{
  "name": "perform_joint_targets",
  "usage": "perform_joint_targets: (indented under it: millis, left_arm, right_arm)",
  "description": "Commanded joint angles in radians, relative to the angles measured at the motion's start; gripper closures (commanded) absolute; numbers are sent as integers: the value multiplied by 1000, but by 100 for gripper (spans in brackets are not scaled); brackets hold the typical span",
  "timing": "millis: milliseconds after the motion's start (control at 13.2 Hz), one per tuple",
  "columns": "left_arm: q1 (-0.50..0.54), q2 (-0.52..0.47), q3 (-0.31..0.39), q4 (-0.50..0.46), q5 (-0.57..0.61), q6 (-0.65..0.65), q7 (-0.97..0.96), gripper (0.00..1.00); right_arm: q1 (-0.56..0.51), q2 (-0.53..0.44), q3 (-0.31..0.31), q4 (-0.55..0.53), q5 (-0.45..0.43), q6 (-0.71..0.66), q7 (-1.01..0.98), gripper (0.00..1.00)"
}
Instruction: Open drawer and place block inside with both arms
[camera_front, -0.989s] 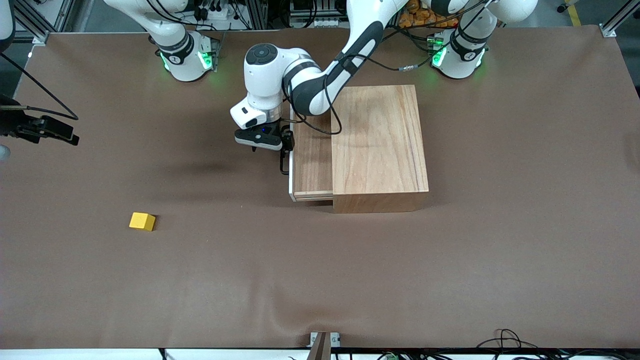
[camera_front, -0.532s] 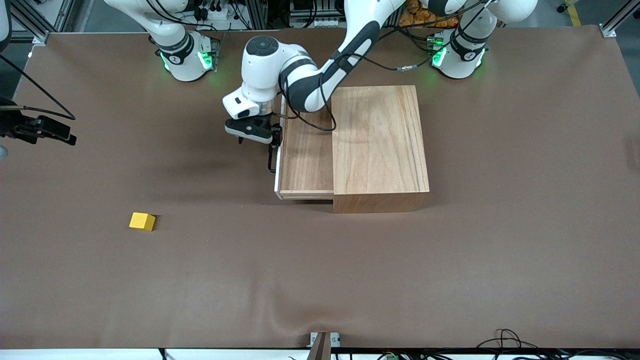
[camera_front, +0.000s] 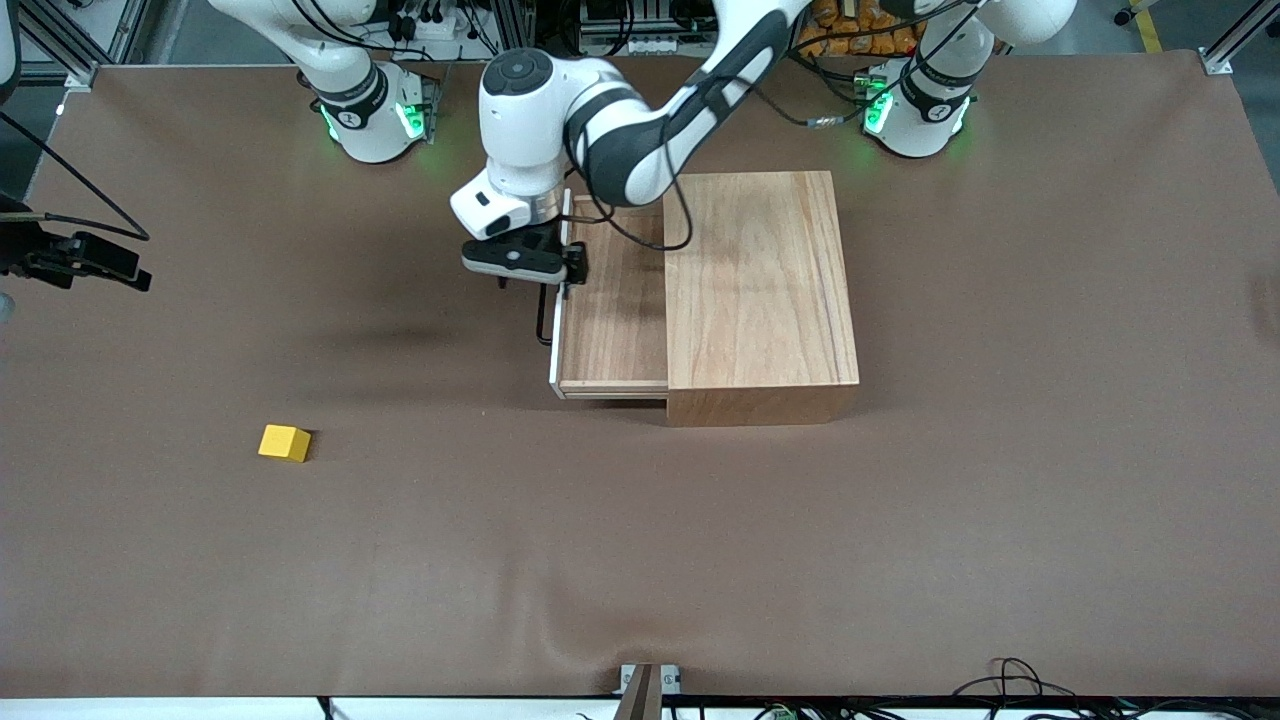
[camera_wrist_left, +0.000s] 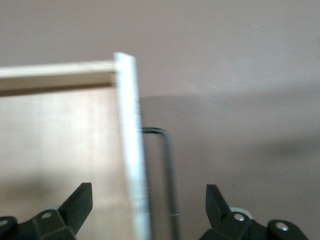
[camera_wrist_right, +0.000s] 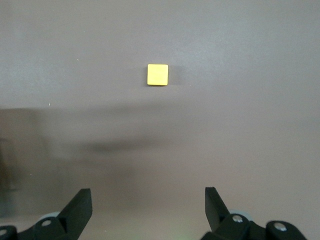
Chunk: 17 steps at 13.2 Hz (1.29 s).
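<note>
Our left pincer (camera_wrist_left: 148, 200) is raised clear above the drawer (camera_front: 612, 330) front, open; right pincer (camera_wrist_right: 148, 200) open above the block (camera_wrist_right: 157, 74), light, rigid: we'd pinch flat sides.

Open left gripper (camera_wrist_left: 149, 210), drawer (camera_wrist_left: 60, 135) white front, wire handle (camera_wrist_left: 167, 170)

A brown mat (camera_front: 700, 560) covers the counter from end to end, with a slight wrinkle near its edge closest to the front camera. Aluminium frame posts (camera_front: 60, 45) stand at the counter's corners along the base side. Above that edge lies a grey floor (camera_front: 1180, 25) with a yellow stripe (camera_front: 1148, 30). Loose black cables (camera_front: 1010, 680) trail along the near edge, beside a small metal bracket (camera_front: 648, 682). Something orange, perhaps toys, sits among cables by the frame (camera_front: 850, 30). Light is even and soft.
</note>
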Motion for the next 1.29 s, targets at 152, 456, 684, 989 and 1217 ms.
perform_joint_targets:
  millis: [152,456,684,989,1217]
  left_arm:
    - [258,-283,-8,-40,-10,-428,45,0]
    - [476,-408,-10,-44,-19,-574,259,0]
    - [642,-483,-15,-63,-24,-612,437,0]
    - [821,-589,-16,-219,-117,-585,513,0]
    - [890,-701,-16,-346,-120,-510,620,0]
  right_arm:
    - [-20,58,12,69,-17,-4,-14,0]
    - [-22,210,12,223,-19,-4,-14,0]
    - [-32,301,12,273,-14,42,-16,0]
    - [-35,394,12,293,-15,153,-11,0]
    - [-29,488,14,293,-9,215,1,0]
